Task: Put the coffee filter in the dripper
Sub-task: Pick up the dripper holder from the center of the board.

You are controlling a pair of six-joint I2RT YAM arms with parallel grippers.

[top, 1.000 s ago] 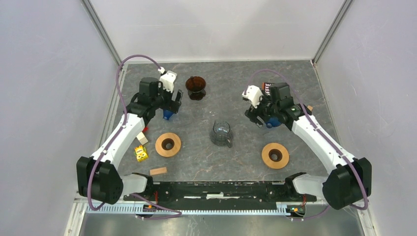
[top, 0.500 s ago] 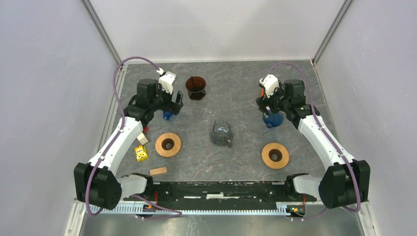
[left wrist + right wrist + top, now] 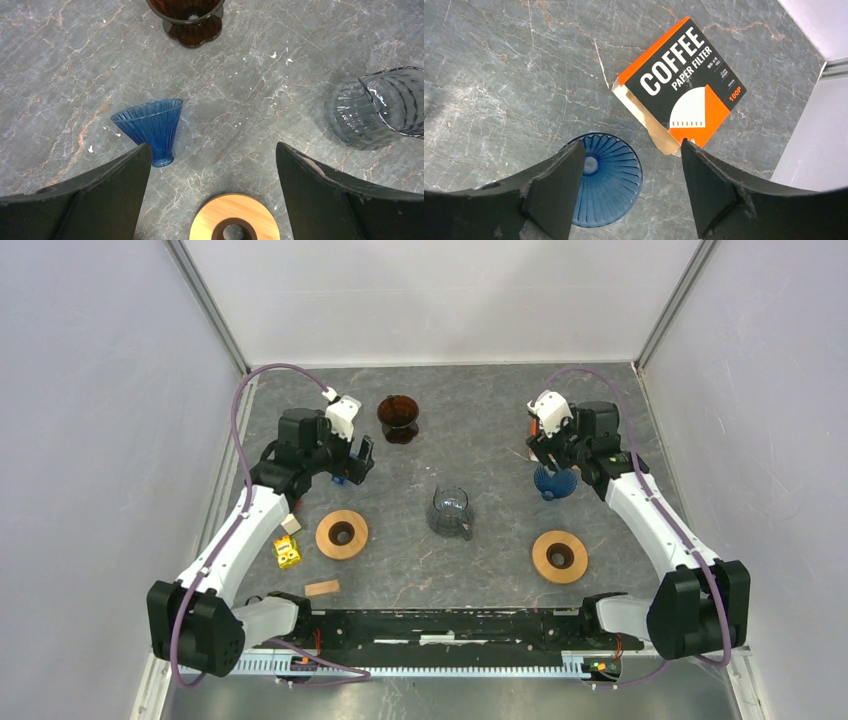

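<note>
The black-and-orange coffee filter box (image 3: 681, 85) lies flat near the back right, with beige paper filters (image 3: 651, 125) sticking out of its open end. A blue ribbed dripper (image 3: 606, 180) stands just near it, mouth up; it also shows in the top view (image 3: 553, 482). My right gripper (image 3: 631, 147) hovers open and empty above the dripper's rim and the box's open end; the top view shows it too (image 3: 546, 446). My left gripper (image 3: 212, 150) is open and empty above a second blue dripper (image 3: 150, 127) at the left.
A brown dripper (image 3: 398, 418) stands at the back centre. A clear glass jug (image 3: 450, 512) sits mid-table. Two wooden rings (image 3: 342, 534) (image 3: 560, 556) lie nearer the front. Small blocks (image 3: 288, 554) (image 3: 321, 588) lie at the near left. The enclosure wall (image 3: 819, 125) is close by on the right.
My right gripper swung from left of the right blue dripper back toward the filter box, uncovering the dripper. My left gripper shifted slightly toward the front. Both stayed open.
</note>
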